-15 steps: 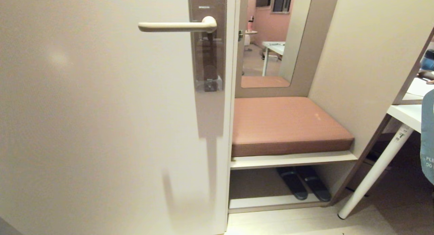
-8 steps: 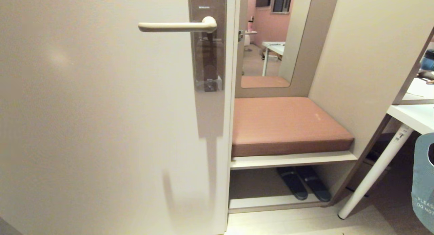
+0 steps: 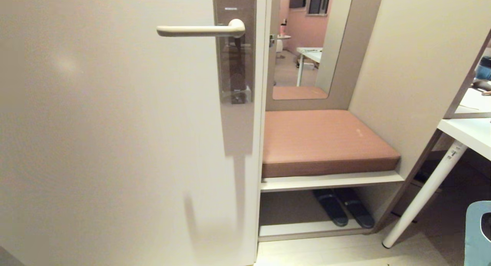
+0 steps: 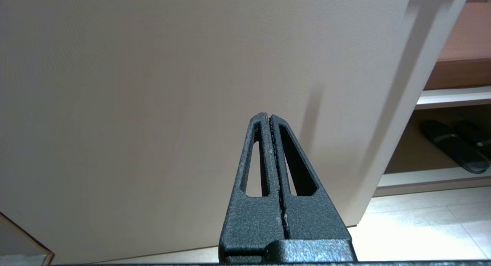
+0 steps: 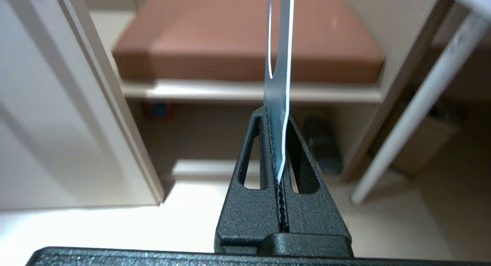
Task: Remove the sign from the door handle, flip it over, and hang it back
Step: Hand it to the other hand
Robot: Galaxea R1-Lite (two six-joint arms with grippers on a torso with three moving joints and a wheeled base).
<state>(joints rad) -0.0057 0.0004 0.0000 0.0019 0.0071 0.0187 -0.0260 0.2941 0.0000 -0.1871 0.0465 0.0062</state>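
Head view, far left: broad cream door [image 3: 115, 143] filling more than half the frame. Further right, near the door's edge: door handle [image 3: 199, 29], a slim cream lever lying level, bare, nothing hanging on it, fixed to a tall brown backplate [image 3: 234, 47]. Right of the door edge: mirror [image 3: 307, 43] set in a taupe frame, and below it a pink-brown cushion [image 3: 326, 141] on a pale shelf [image 3: 330, 180]. Under the shelf: a pair of dark slippers [image 3: 343, 206] side by side on the floor. Further right: white slanting leg [image 3: 425, 193] of a white worktop [image 3: 466, 131]. At the bottom right corner: sign [image 3: 477, 235], blue-grey face toward the camera, only its upper part with the edge of the round hole in frame, well apart from the handle and low.

Left wrist view: left gripper [image 4: 270, 118] with fingers [image 4: 253, 158] pressed fully together, holding nothing, touching nothing, pointing at the bare lower door.

Right wrist view: right gripper [image 5: 275, 116] with fingers [image 5: 251, 158] clamped tight on the sign [image 5: 278, 66], seen edge-on as a thin pale strip rising straight out from between the tips, in front of the cushion and shelf. No contact between sign and anything but the fingers.
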